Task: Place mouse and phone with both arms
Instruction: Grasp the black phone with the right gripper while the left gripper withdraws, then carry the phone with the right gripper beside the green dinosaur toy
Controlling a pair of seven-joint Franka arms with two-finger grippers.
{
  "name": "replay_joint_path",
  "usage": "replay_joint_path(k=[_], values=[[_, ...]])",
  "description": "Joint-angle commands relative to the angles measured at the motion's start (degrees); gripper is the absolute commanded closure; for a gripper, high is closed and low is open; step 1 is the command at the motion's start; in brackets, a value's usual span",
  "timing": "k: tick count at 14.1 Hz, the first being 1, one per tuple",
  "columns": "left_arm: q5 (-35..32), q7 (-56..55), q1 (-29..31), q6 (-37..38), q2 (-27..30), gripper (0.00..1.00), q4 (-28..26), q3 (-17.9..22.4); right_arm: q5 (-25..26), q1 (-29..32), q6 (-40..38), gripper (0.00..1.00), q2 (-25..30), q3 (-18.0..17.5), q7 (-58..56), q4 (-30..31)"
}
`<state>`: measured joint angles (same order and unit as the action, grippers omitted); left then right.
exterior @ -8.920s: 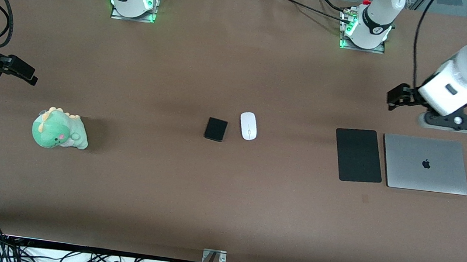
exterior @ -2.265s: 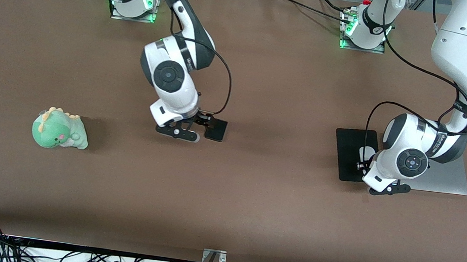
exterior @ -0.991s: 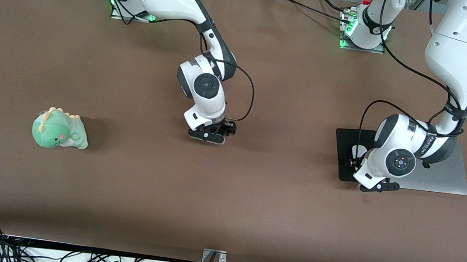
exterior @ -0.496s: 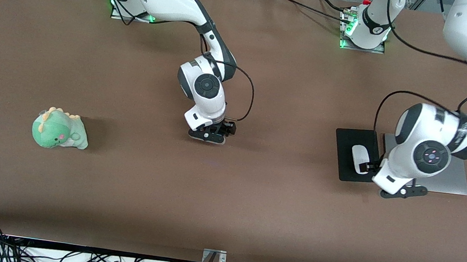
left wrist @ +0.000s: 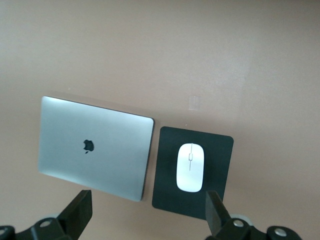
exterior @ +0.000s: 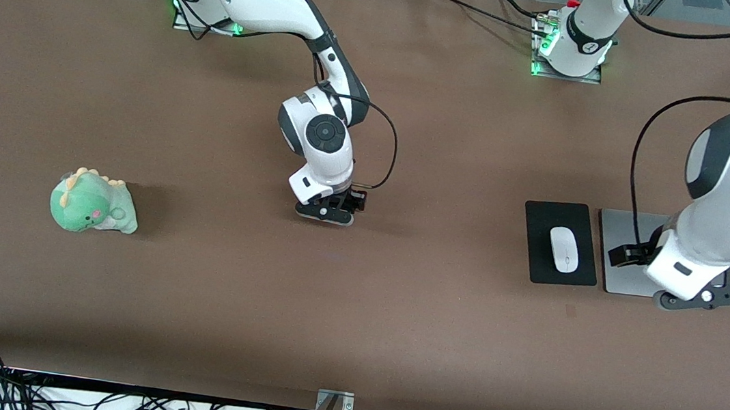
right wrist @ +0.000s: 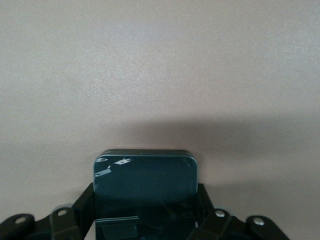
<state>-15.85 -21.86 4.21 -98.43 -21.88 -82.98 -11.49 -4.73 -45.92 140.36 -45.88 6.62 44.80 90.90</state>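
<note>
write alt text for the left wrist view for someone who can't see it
Looking down from the left arm's wrist, a white mouse lies on a black mouse mat beside a closed silver Apple laptop on a brown table. The left tool is open and empty above them, its two black fingertips at the frame's lower edge.

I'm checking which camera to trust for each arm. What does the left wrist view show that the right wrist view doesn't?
Only the left wrist view shows the mouse lying on the black mat, with the closed laptop beside the mat, and the open left gripper up above them, holding nothing. Only the right wrist view shows the phone between the fingers of the right gripper, which is shut on it. Both show the bare brown table and the fingers of that arm's own gripper along one edge of the picture.
</note>
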Motion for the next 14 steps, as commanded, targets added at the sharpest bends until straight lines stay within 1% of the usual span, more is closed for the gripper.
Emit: replay_joint_path(k=[1, 4, 6, 8, 10, 12, 14], values=[[1.5, 1.9, 0.4, 3.5, 5.2, 0.0, -0.3, -0.2, 0.6, 1.3, -5.5, 0.8, 0.0, 0.4, -1.5, -3.6], [4.8, 7.1, 1.8, 6.1, 9.7, 0.0, -0.6, 0.0, -0.2, 5.6, -16.5, 0.81, 1.8, 0.4, -10.2, -8.4], [8.3, 10.3, 3.9, 7.5, 12.2, 0.0, -0.6, -0.1, -0.5, 10.4, -22.2, 0.81, 4.9, 0.1, -16.6, -8.9], [10.3, 13.6, 5.3, 9.4, 14.5, 0.0, -0.6, 0.0, -2.0, 13.9, -24.6, 0.84, 7.6, 0.2, -22.0, -8.7], [10.5, 14.6, 5.5, 11.1, 16.1, 0.0, -0.8, -0.1, -2.2, 16.1, -26.7, 0.85, 9.4, 1.1, -24.9, -8.3], [10.6, 14.6, 5.5, 11.6, 17.2, 0.0, -1.0, -0.1, -2.2, 17.9, -27.7, 0.85, 11.0, 2.9, -27.9, -6.4], [12.2, 14.6, 5.5, 12.6, 18.1, 0.0, -1.0, 0.0, -2.3, 18.1, -26.4, 0.87, 12.5, 6.0, -30.3, -3.4]])
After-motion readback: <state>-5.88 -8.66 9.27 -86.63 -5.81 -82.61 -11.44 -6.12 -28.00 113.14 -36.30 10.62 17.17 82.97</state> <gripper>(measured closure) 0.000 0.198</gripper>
